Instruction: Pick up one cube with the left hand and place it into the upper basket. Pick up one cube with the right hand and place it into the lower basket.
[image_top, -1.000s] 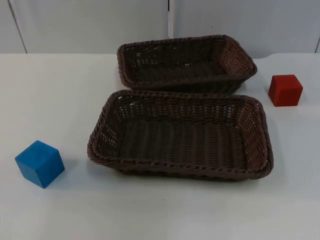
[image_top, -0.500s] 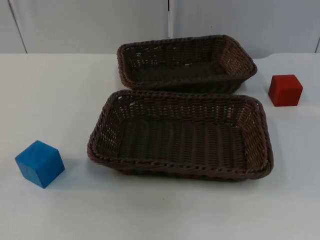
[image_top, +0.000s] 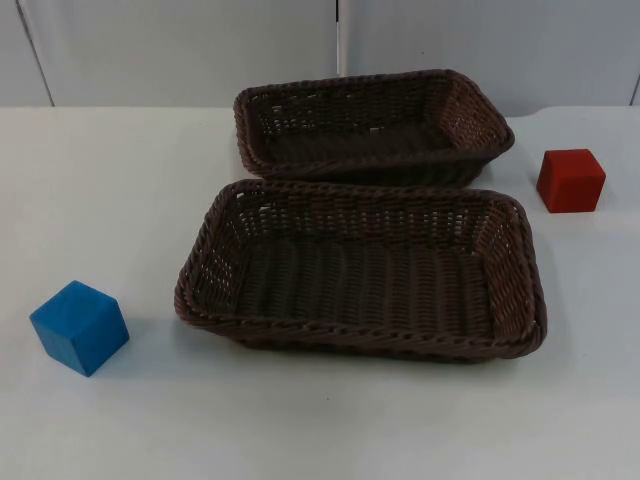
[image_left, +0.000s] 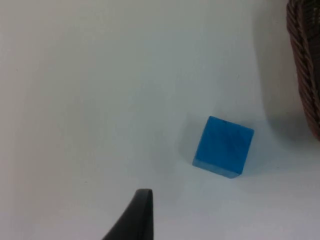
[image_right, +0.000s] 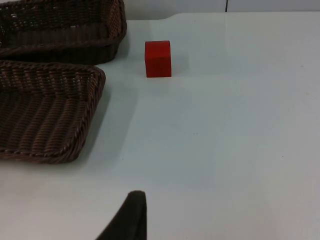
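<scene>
The blue cube (image_top: 79, 327) sits on the white surface (image_top: 330, 420), left of the lower basket (image_top: 362, 270) and apart from it. The red cube (image_top: 570, 180) lies right of the upper basket (image_top: 372, 125). Both baskets are empty. In the left wrist view the blue cube (image_left: 223, 146) lies ahead of the left hand (image_left: 132, 217), closer than the red cube (image_right: 158, 59) is to the right hand (image_right: 127, 217). Whether either hand is released or clenched I cannot tell.

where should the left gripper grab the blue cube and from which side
Probably from above, fingers on two opposite side faces of the blue cube. It rests flat on the white table, turned corner-on in the top view, so the wrist should rotate to match; the brown wicker lower basket stands apart.
</scene>
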